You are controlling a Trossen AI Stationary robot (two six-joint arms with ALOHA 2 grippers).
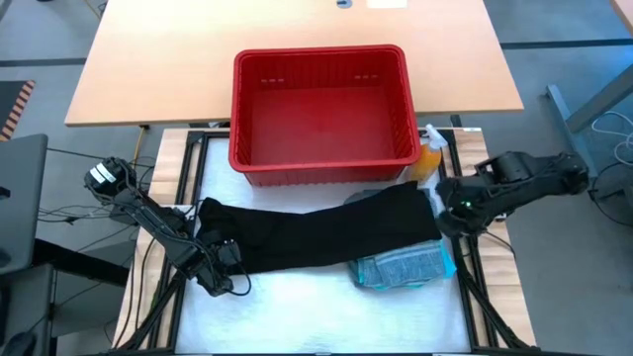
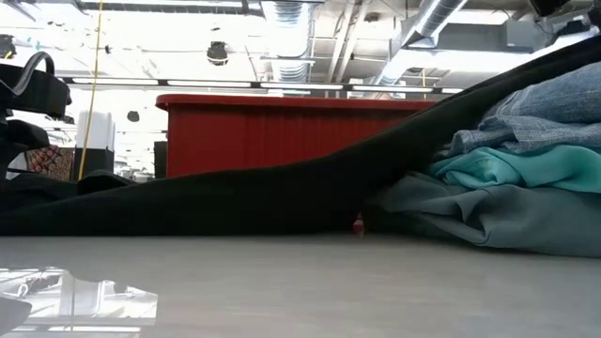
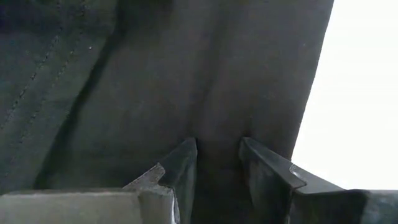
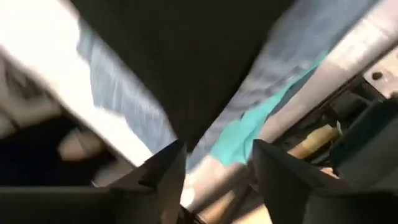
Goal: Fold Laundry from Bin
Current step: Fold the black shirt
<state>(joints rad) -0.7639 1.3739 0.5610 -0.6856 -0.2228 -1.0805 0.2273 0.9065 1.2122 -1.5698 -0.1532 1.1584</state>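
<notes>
Two hands work the long black soft garment (image 1: 316, 235): left hand (image 1: 220, 259), part open, is at its end; right hand (image 1: 447, 220), fingers spread, should regrip squarely to tension it flat.

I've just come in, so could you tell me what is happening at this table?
The robot is folding laundry. A black garment lies stretched across the table in front of the empty red bin. The left pincer is part open at its left end; the right pincer, open, is at its right end, above a stack of folded clothes.
</notes>
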